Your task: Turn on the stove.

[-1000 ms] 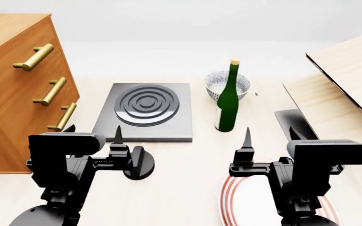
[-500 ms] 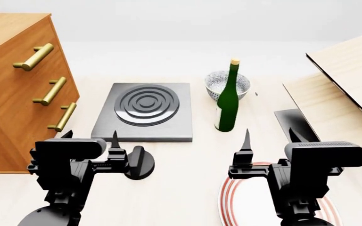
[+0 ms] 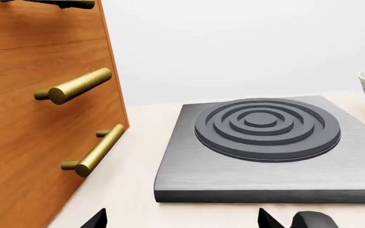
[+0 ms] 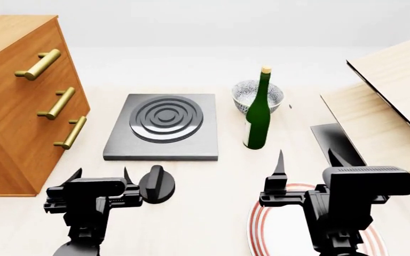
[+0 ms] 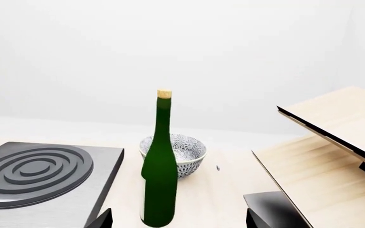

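Note:
The stove [image 4: 123, 146] is a flat dark grey slab with a round burner [image 4: 166, 118] of raised dark rings. Its black round knob [image 4: 156, 184] stands on the table in front of the slab. My left gripper [image 4: 102, 175] is open and empty, low over the table just left of the knob, not touching it. In the left wrist view the stove [image 3: 258, 168] lies ahead of the open gripper [image 3: 181, 219], and the knob [image 3: 315, 221] shows at the frame's edge. My right gripper [image 4: 307, 159] is open and empty above the plate; its wrist view shows the gripper [image 5: 178, 219] facing the bottle.
A wooden drawer cabinet [image 4: 20, 106] with brass handles stands left of the stove. A green bottle [image 4: 258, 114] and a patterned bowl [image 4: 247, 95] stand right of it. A red-striped white plate [image 4: 256, 226] lies under my right arm. Tilted wooden boards [image 4: 383, 106] stand at the right.
My left gripper has dropped lower and shows smaller, now level with the knob on its left. The right arm has barely moved.

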Controlling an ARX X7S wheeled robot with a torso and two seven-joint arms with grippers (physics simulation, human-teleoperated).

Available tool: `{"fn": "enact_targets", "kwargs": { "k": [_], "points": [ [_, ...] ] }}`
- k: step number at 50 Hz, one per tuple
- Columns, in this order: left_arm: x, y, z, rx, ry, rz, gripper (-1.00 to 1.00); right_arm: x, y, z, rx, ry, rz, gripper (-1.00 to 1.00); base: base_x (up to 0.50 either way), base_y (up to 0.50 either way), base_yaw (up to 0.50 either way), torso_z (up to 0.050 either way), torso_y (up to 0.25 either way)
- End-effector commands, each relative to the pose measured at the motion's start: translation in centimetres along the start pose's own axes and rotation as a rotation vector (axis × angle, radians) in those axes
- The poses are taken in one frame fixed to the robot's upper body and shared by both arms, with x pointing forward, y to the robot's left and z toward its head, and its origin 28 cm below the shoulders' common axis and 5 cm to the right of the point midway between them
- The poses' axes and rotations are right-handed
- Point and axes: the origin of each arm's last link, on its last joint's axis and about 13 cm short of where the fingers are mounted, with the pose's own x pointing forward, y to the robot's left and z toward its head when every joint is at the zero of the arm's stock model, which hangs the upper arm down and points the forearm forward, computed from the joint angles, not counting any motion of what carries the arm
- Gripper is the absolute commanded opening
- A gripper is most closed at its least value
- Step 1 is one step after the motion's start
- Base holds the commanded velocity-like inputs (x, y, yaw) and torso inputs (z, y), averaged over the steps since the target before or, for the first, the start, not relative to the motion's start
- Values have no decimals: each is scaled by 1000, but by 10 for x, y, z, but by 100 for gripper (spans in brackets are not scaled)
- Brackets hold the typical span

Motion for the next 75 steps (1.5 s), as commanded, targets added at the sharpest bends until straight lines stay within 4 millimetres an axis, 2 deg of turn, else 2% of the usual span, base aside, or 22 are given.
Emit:
{"fn": "enact_targets", "kwargs": {
  "k": [1,19,36,37,40,41,42,43,45,46,75],
  "points": [
    [3,-6,-30,18,28,-4,100,0,1,-4,1,8,0,100,0,0,0,0,0],
    [0,-22,-53,-5,84,-15,100,-1,1,-5,0,10,2,100,0,0,0,0,0],
    [3,-56,-41,-11,103,-111,100,-1,-1,-6,3,12,4,100,0,0,0,0,1],
    [-1,-68,-31,-4,85,-165,100,-1,0,-5,5,9,8,100,0,0,0,0,0],
    [-6,-76,-22,1,75,-205,100,-2,-2,-5,6,7,4,100,0,0,0,0,0],
    [-14,-10,-23,-24,177,12,100,-4,-14,-1,28,-5,-88,100,0,0,0,0,0],
    [-11,5,5,-225,158,-80,100,-5,-14,-1,28,-5,-88,100,0,0,0,0,0],
    [-15,25,33,-341,115,-74,100,-4,-15,-1,29,-4,-89,100,0,0,0,0,0],
    [-38,17,72,-258,94,-173,100,-4,-14,-2,29,-2,-89,100,0,0,0,0,0],
    [-49,15,94,-231,-39,-196,100,-4,-14,-2,30,-2,-89,100,0,0,0,0,0],
    [-49,12,88,-223,-29,-201,100,-4,-14,-7,33,4,-91,100,0,0,0,0,0]
  ]
}}
